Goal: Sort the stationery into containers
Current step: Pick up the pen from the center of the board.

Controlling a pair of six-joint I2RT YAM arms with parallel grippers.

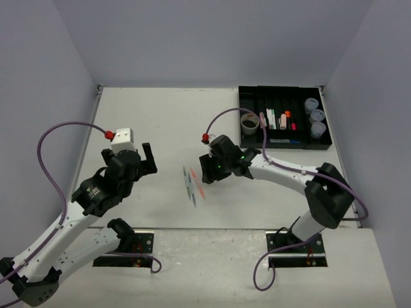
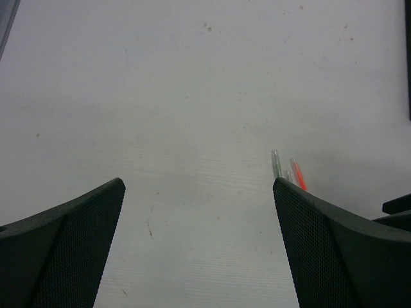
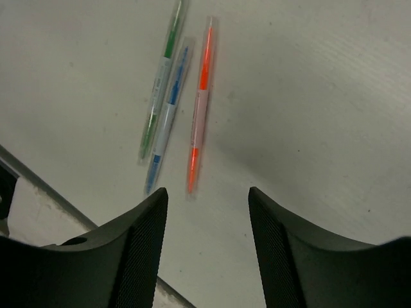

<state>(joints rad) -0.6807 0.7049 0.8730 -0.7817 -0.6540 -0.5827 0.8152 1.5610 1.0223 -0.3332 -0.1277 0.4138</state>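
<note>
Three thin pens lie side by side on the table: green (image 3: 162, 83), blue (image 3: 168, 115) and orange (image 3: 200, 102). They show in the top view (image 1: 192, 186). My right gripper (image 3: 207, 196) is open and empty, just right of the pens in the top view (image 1: 207, 170), with the orange pen's near end right ahead of its fingers. My left gripper (image 2: 199, 186) is open and empty over bare table, left of the pens (image 1: 127, 151); pen tips (image 2: 298, 173) show by its right finger. The black compartment tray (image 1: 257, 97) sits at the far right.
The tray holds a grey-brown tape roll (image 1: 250, 122), several highlighters and pens (image 1: 282, 119) and three round bluish-lidded tubs (image 1: 316, 115). Grey walls close in the table on the left, back and right. Both arm bases stand at the near edge.
</note>
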